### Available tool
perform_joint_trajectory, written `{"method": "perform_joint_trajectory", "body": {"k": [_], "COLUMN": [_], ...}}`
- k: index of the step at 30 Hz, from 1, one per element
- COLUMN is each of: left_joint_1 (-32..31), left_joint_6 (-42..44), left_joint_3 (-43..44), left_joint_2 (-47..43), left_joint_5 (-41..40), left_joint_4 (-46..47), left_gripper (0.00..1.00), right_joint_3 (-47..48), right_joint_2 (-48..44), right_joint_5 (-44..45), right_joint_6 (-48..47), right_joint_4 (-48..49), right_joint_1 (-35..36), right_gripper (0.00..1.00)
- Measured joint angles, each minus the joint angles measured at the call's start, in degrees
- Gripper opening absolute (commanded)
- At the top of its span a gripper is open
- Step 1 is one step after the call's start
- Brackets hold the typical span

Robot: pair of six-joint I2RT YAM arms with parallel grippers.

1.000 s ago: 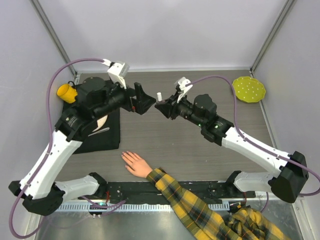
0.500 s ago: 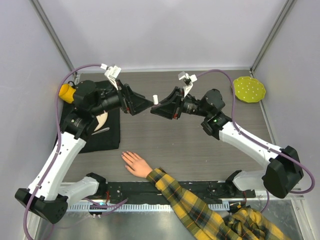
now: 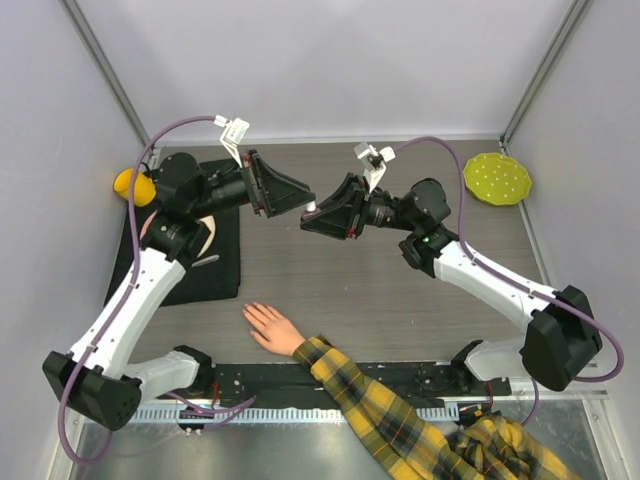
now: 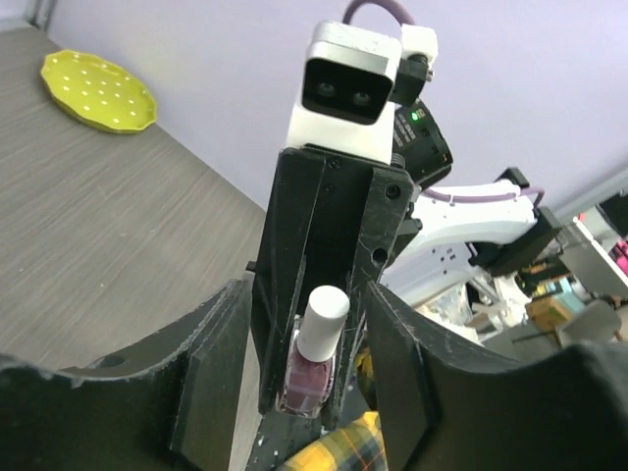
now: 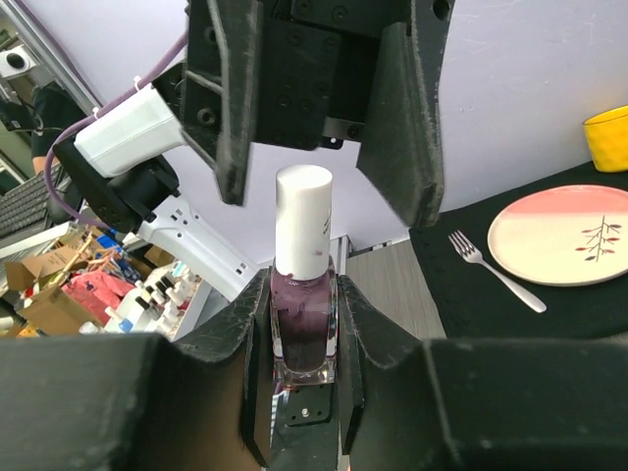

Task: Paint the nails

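Note:
My right gripper [image 3: 312, 218] [image 5: 303, 294] is shut on a small bottle [image 5: 303, 329] of dark purple nail polish, held above the table's middle with its white cap [image 5: 303, 221] [image 4: 323, 322] pointing at the left gripper. My left gripper [image 3: 300, 196] [image 4: 309, 309] is open, one finger on each side of the cap with a gap on both sides. The pale hand [image 3: 272, 328] lies flat near the front edge with its fingers spread, in a yellow-black plaid sleeve [image 3: 370, 400]. Its nails are too small to make out.
A black mat [image 3: 215, 270] at the left carries a pink-and-white plate [image 5: 569, 235] and a fork [image 5: 496, 270]. A yellow cup [image 3: 128, 184] stands at the mat's far corner. A yellow dotted plate [image 3: 497, 179] lies at the far right. Grey walls enclose three sides.
The left gripper has swung over to the bottle and its jaws have narrowed around the cap. The right gripper lifted and turned the bottle toward it, then held still.

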Motion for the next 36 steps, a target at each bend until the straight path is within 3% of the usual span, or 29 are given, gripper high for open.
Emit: {"method": "perform_joint_trajectory", "body": {"k": [7, 10, 11, 12, 14, 17, 19, 21, 24, 25, 27, 28, 32, 33, 35, 36], "left_joint_1": [-0.2, -0.7, -0.9, -1.1, -1.6, -5.4, -11.5, -16.6, -21.0, -21.6, -22.2, -22.2, -21.8, -21.7, -20.9, -20.2], "left_joint_6": [-0.7, 1.2, 2.0, 3.4, 6.7, 14.1, 18.7, 20.5, 20.7, 20.7, 20.6, 20.7, 21.4, 21.7, 22.3, 22.4], "left_joint_3": [0.0, 0.8, 1.2, 1.6, 2.9, 6.7, 11.2, 15.6, 19.4, 19.4, 18.8, 18.3, 16.8, 16.8, 16.8, 16.7], "left_joint_2": [2.2, 2.2, 2.2, 2.1, 2.1, 2.0, 2.2, 3.1, 4.2, 4.4, 5.1, 5.2, 5.1, 4.9, 4.1, 3.4], "left_joint_5": [3.8, 4.1, 4.2, 3.6, 1.7, -11.7, -30.1, -43.6, -54.7, -56.3, -57.4, -57.2, -53.8, -53.0, -50.6, -49.3], "left_joint_4": [0.8, -1.3, -2.2, -3.3, -6.8, -17.2, -25.6, -31.3, -35.9, -36.3, -36.6, -36.5, -36.2, -36.1, -35.5, -35.4], "left_gripper": [0.36, 0.2, 0.06, 0.0, 0.0, 0.0, 0.0, 0.0, 0.0, 0.06, 0.29, 0.52, 0.82, 0.84, 0.97, 0.98], "right_joint_3": [0.0, 0.0, 0.0, 0.0, 0.1, 1.3, 3.8, 7.5, 9.7, 9.7, 9.3, 9.0, 6.1, 5.3, 4.0, 3.6], "right_joint_2": [1.1, 1.1, 1.1, 1.1, 1.1, -0.3, -1.7, -2.6, -2.8, -2.8, -2.8, -2.8, -3.6, -3.8, -3.9, -3.9], "right_joint_5": [-0.2, -0.1, -0.1, 0.2, 1.7, 11.3, 23.6, 41.1, 57.6, 60.2, 62.1, 61.9, 56.8, 54.9, 50.2, 47.4], "right_joint_6": [1.1, 1.0, 0.9, 1.0, 0.3, -7.3, -14.6, -21.7, -28.3, -29.8, -31.9, -32.5, -33.2, -32.9, -31.8, -30.9], "right_joint_4": [1.2, 0.9, 0.6, 0.3, -1.6, -11.5, -20.9, -28.9, -33.1, -34.0, -35.3, -35.6, -35.6, -35.6, -35.6, -35.3], "right_joint_1": [0.0, 0.0, 0.0, -0.1, -0.1, 2.3, 6.0, 12.7, 18.7, 19.5, 19.9, 19.6, 16.6, 15.4, 12.3, 10.9], "right_gripper": [0.01, 0.01, 0.01, 0.01, 0.01, 0.01, 0.01, 0.01, 0.01, 0.01, 0.01, 0.01, 0.01, 0.01, 0.01, 0.01]}}
